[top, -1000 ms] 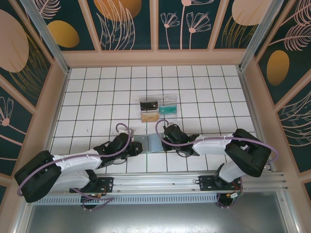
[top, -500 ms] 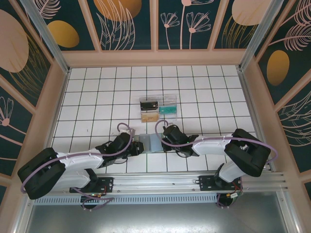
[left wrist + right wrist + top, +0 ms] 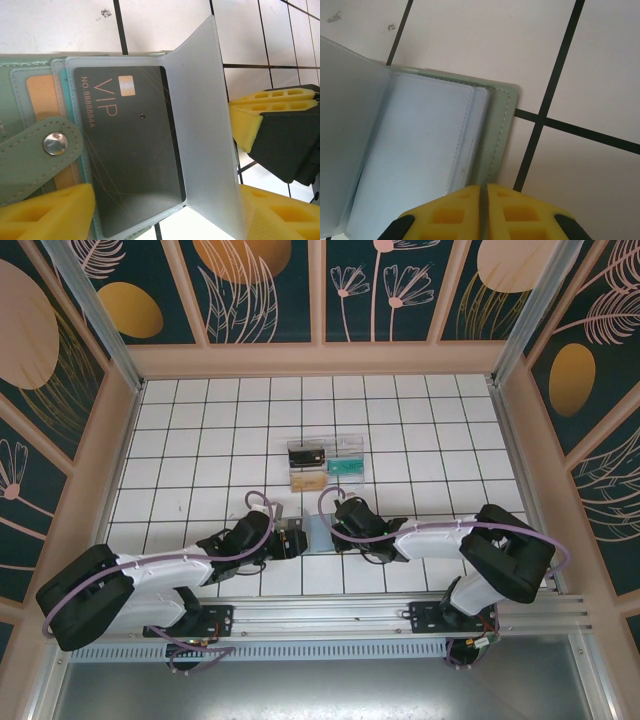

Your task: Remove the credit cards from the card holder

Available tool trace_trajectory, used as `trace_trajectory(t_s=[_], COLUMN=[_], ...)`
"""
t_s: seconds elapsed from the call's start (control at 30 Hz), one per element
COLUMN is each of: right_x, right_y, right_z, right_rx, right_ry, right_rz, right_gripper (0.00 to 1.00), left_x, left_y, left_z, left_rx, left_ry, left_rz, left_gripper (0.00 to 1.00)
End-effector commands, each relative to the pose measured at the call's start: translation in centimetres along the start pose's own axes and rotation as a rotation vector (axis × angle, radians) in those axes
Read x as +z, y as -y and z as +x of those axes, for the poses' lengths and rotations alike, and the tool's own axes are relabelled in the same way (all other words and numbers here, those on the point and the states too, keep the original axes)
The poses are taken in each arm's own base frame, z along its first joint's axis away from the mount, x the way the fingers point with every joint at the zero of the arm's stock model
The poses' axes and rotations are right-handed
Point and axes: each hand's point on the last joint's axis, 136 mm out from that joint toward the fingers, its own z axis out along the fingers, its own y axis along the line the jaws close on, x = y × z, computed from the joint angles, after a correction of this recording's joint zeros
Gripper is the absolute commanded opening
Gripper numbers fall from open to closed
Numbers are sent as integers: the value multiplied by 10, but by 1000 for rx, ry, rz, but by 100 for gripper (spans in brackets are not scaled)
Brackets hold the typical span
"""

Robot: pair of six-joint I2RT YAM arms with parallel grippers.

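Observation:
The card holder [image 3: 318, 536] lies open on the tiles between my two grippers. In the left wrist view its grey-green strap with a snap [image 3: 30, 165] sits at the left, and a dark credit card [image 3: 135, 145] marked VIP lies in a clear sleeve. One frosted sleeve page [image 3: 200, 125] stands up beside it. An orange card edge [image 3: 37, 95] shows underneath. My left gripper [image 3: 165, 210] is open, with one finger on each side of the VIP card. My right gripper [image 3: 484, 192] is shut on the green cover edge of the card holder [image 3: 497, 135].
A clear plastic tray [image 3: 352, 445] sits a few tiles beyond the holder, with a dark card [image 3: 306, 455], a teal card [image 3: 345, 466] and a tan card [image 3: 307, 481] in its compartments. Raised walls ring the white tiled table.
My left gripper has opened wide and shifted slightly right over the holder's left half. The right gripper has stayed shut in place.

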Motion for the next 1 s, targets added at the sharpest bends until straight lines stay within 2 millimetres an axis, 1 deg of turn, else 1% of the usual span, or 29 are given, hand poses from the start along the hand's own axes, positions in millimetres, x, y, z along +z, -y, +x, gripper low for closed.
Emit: trace_trajectory(t_s=[0.0, 0.07, 0.1, 0.3, 0.47, 0.57, 0.6, 0.67, 0.77, 0.87, 0.97], right_x=[5, 6, 6, 4, -6, -13, -16, -20, -27, -31, -33], right_y=[-2, -2, -2, -1, 6, 12, 15, 17, 20, 20, 14], right_z=[12, 11, 12, 11, 4, 0, -2, -4, -6, -8, -12], right_rx=[2, 3, 4, 12, 32, 51, 59, 74, 96, 110, 113], right_ry=[-43, -42, -43, -31, 19, 53, 64, 78, 97, 110, 115], right_rz=[2, 2, 3, 7, 25, 48, 54, 54, 46, 34, 11], right_gripper=[12, 12, 12, 11, 11, 11, 11, 12, 12, 13, 13], left_x=[-2, -1, -1, 6, 17, 26, 30, 35, 35, 30, 20], left_y=[15, 21, 24, 46, 63, 75, 77, 77, 69, 62, 52], left_z=[-9, -13, -14, -23, -21, -15, -13, -9, -11, -16, -22], left_rx=[25, 33, 37, 49, 51, 71, 79, 81, 69, 72, 70], left_ry=[15, 20, 22, 21, -4, -28, -38, -50, -35, -2, 40], left_rz=[37, 50, 58, 116, 166, 186, 180, 167, 134, 88, 43], left_gripper=[77, 80, 80, 75, 65, 57, 56, 53, 49, 47, 46])
